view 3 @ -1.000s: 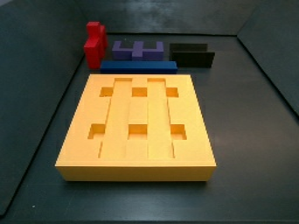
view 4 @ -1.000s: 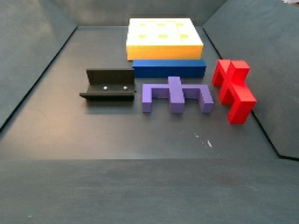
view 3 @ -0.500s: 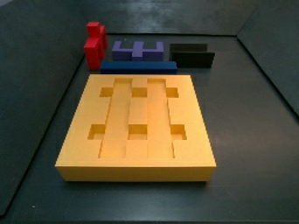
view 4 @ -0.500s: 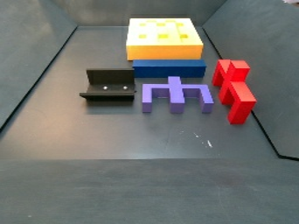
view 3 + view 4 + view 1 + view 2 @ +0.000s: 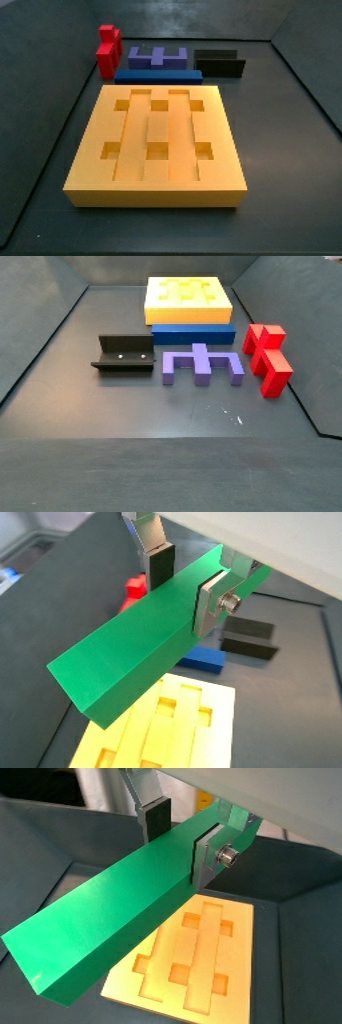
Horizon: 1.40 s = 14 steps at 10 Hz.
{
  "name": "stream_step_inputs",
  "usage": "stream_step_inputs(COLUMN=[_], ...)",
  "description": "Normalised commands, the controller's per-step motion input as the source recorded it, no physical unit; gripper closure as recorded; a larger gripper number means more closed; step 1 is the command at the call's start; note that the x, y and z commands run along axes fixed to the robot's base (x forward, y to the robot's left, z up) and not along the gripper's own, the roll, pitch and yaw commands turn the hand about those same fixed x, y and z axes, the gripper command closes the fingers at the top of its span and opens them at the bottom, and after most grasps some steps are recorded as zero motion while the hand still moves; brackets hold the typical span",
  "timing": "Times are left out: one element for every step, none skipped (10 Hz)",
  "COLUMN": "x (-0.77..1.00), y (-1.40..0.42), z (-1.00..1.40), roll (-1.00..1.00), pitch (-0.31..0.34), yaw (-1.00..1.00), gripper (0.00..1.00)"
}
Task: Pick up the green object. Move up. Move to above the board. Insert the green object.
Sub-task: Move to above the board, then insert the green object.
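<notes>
— What sits around your board [image 5: 156, 145]?

— In one side view, a blue bar [image 5: 158, 75] lies against its far edge; behind that stand a purple block [image 5: 201, 364], a red block [image 5: 269, 356] and the dark fixture [image 5: 123, 354]. The slab's grooved top is bare.

— And the claw?

— Your gripper [image 5: 182, 836] shows in both wrist views only, above the board, its silver plates clamped on the smooth green bar [image 5: 114, 913], held aslant.
</notes>
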Motion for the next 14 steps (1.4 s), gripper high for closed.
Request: stream_step_inputs(x=[0.04, 0.04, 0.06, 0.06, 0.07, 0.07, 0.06, 0.01, 0.02, 0.0, 0.0, -0.05, -0.07, -0.09], y=[-0.06, -0.05, -0.04, -0.04, -0.03, -0.03, 0.0, 0.0, 0.0, -0.05, -0.04, -0.05, -0.07, -0.12], z=[0.03, 0.03, 0.03, 0.03, 0.03, 0.03, 0.0, -0.09, -0.2, -0.37, -0.55, -0.57, -0.62, -0.69], roll=[0.04, 0.04, 0.05, 0.06, 0.06, 0.06, 0.0, -0.04, -0.14, -0.24, -0.27, -0.26, -0.24, -0.2], pitch=[0.143, 0.161, 0.199, 0.222, 0.208, 0.181, 0.023, 0.0, 0.0, -0.034, -0.049, -0.09, -0.089, -0.084], yaw=[1.0, 1.0, 1.0, 0.86, 0.62, 0.33, 0.0, -0.01, 0.0, -0.04, -0.06, -0.07, -0.03, -0.01], gripper=[1.0, 1.0, 1.0, 1.0, 1.0, 1.0, 1.0, 1.0, 1.0, 1.0, 1.0, 1.0, 1.0, 1.0])
